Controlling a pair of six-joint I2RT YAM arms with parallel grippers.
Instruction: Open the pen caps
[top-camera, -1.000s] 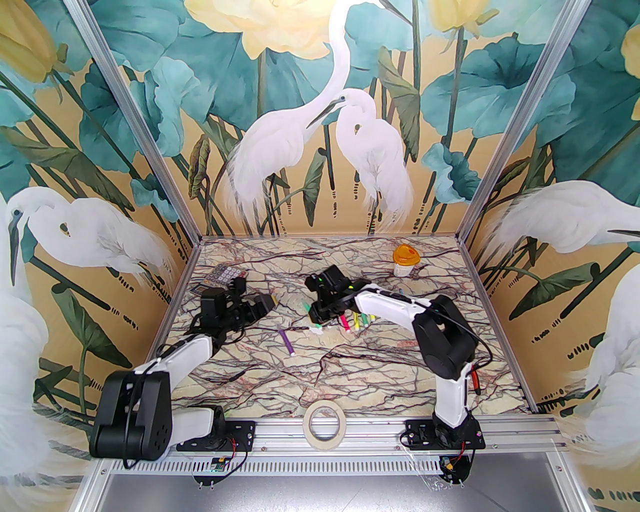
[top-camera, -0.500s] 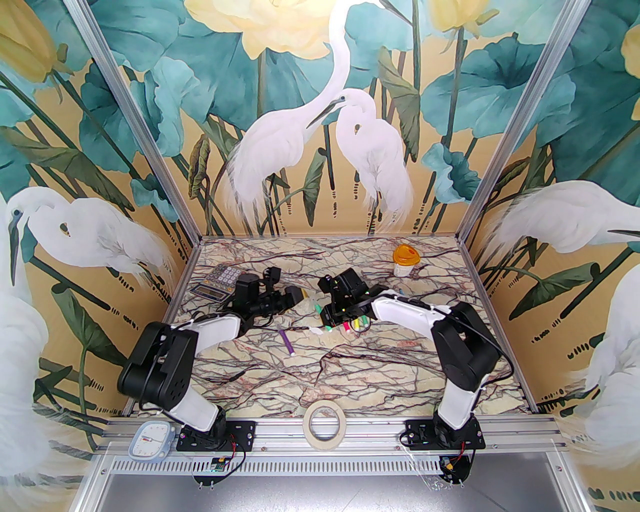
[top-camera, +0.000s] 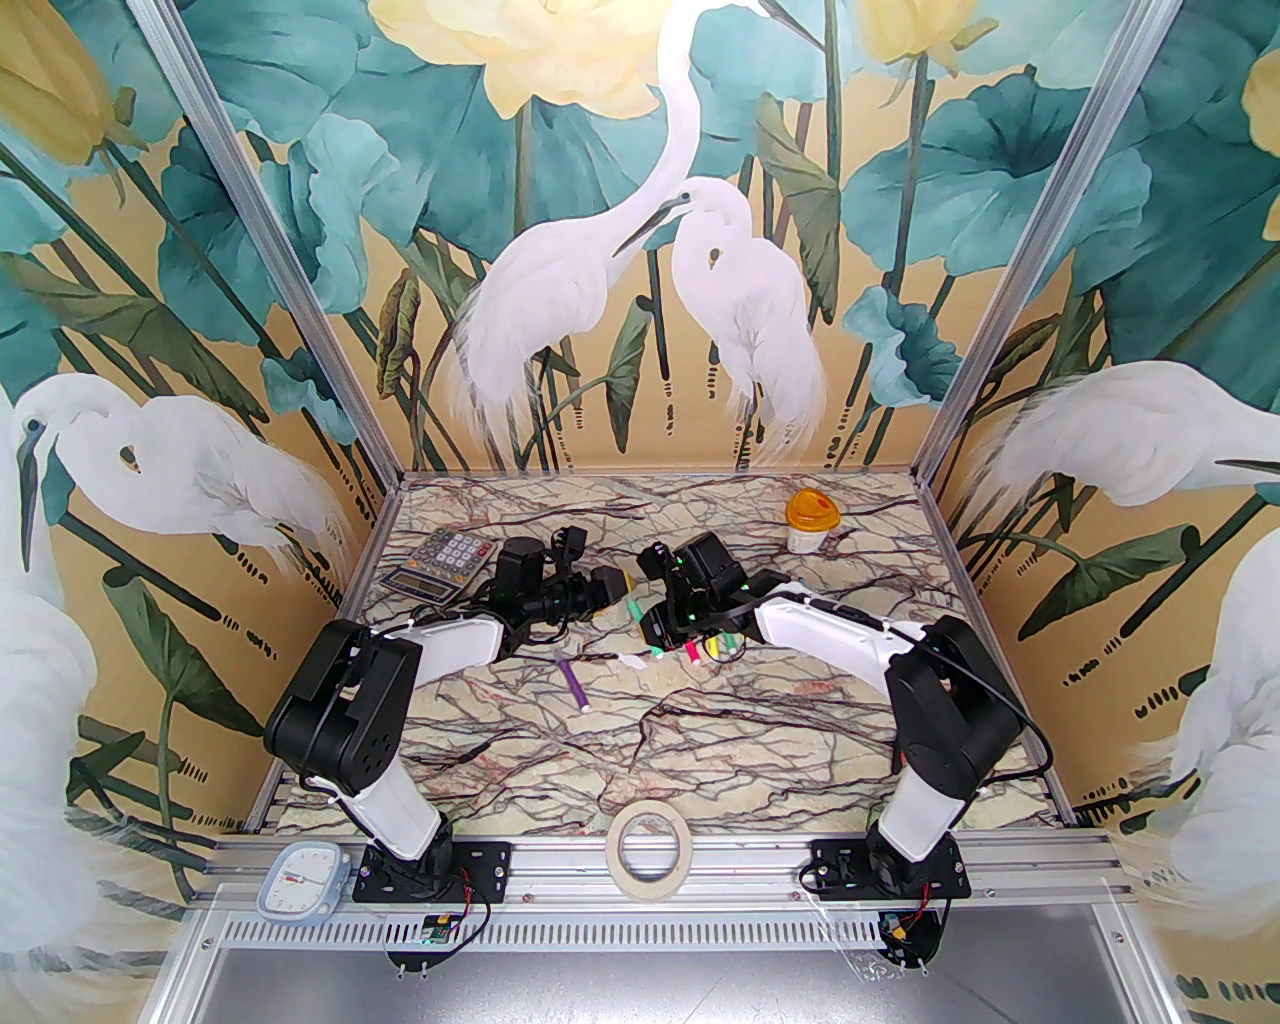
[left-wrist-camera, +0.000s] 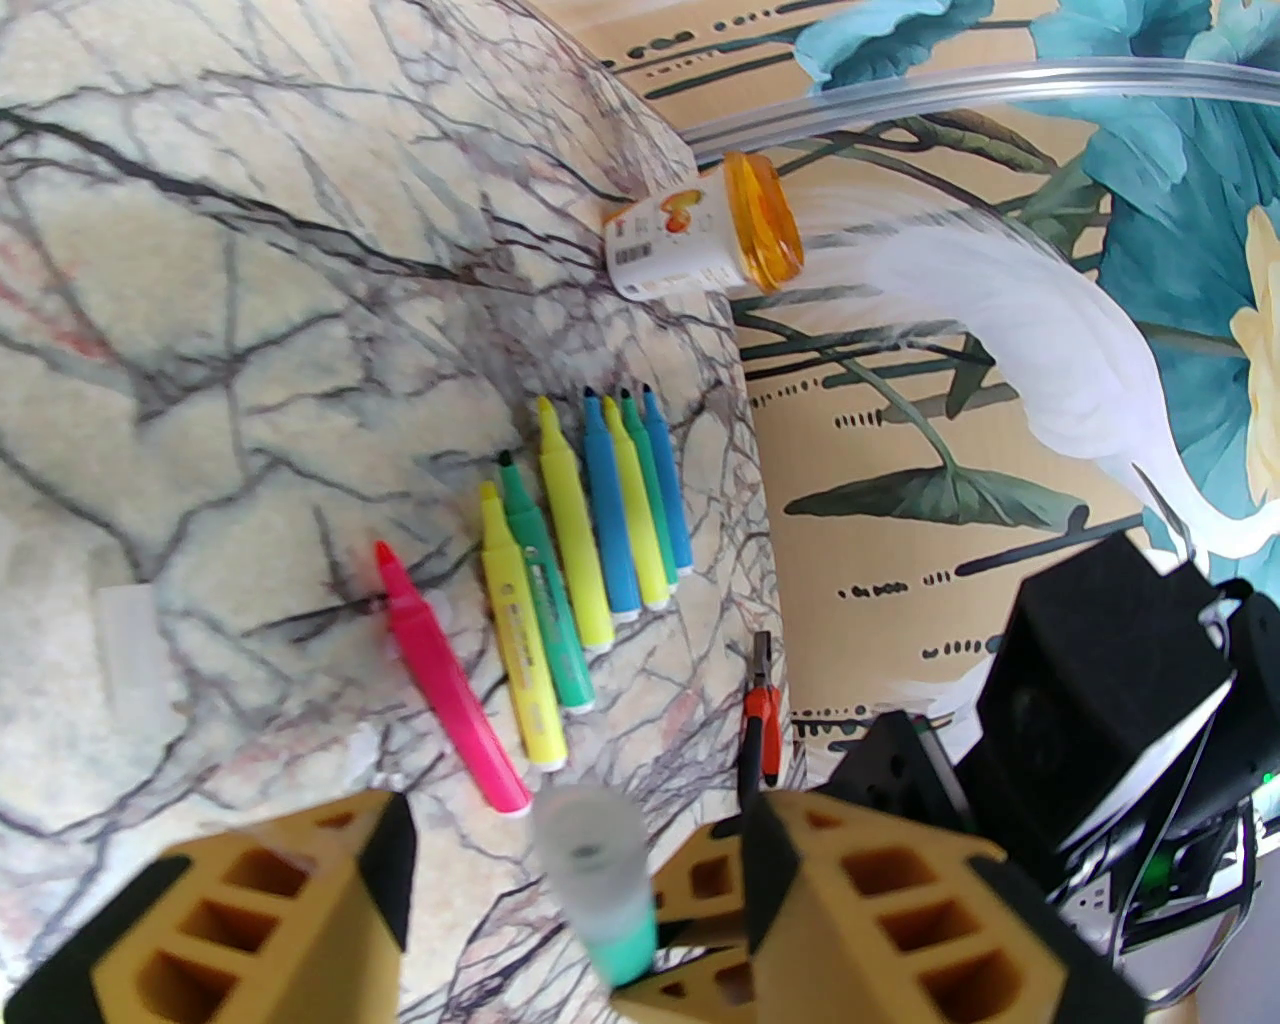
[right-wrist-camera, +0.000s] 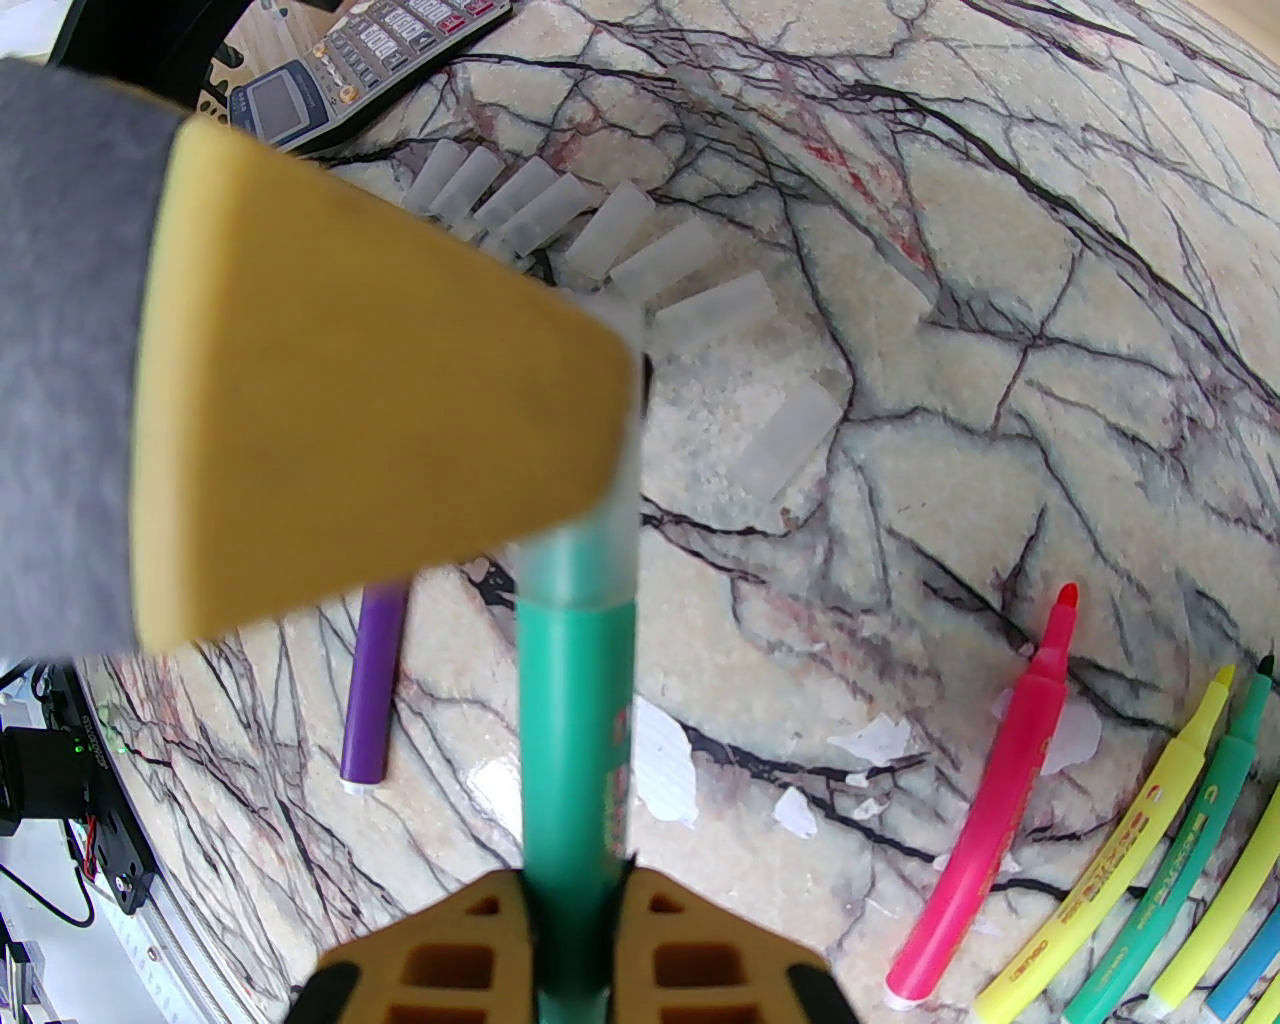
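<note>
**Right hand (right-wrist-camera: 575, 905) grips green pen (right-wrist-camera: 578, 720); left hand (left-wrist-camera: 582, 845) stands open around its fitted cap (left-wrist-camera: 590, 850)**

Right hand: clamped tight on the lower barrel of the green pen. It holds the pen clear of the surface (top-camera: 700, 760), over the middle of the far half, with the capped end pointing at the left hand.

Fitted cap: a clear tube, in place on the forward end of the green pen.

Left hand: about half open, with 1 finger on each side of the fitted cap. The left wrist view shows a gap on both sides, so there is no grip. In the right wrist view, 1 of its yellow fingers (right-wrist-camera: 350, 400) covers part of the cap.

Loose caps (right-wrist-camera: 610, 230): 8 clear tubes lie in a curved row on the surface, near the calculator (right-wrist-camera: 360, 50) and apart from the pens.

Uncapped pens (left-wrist-camera: 570, 540): 8 lie side by side on the surface with bare tips: 1 pink, 3 yellow, 2 green and 2 blue. The pink one lies slightly apart from the others.

Purple pen (right-wrist-camera: 372, 690): it lies alone on the surface. Its far end is hidden behind the left finger, so I cannot tell whether it is capped.

Other items: red-handled pliers (left-wrist-camera: 762, 715) lie near the right edge of the surface. An orange-lidded jar (top-camera: 810, 520) stands at the far right. A tape roll (top-camera: 648, 838) sits at the near edge.
</note>
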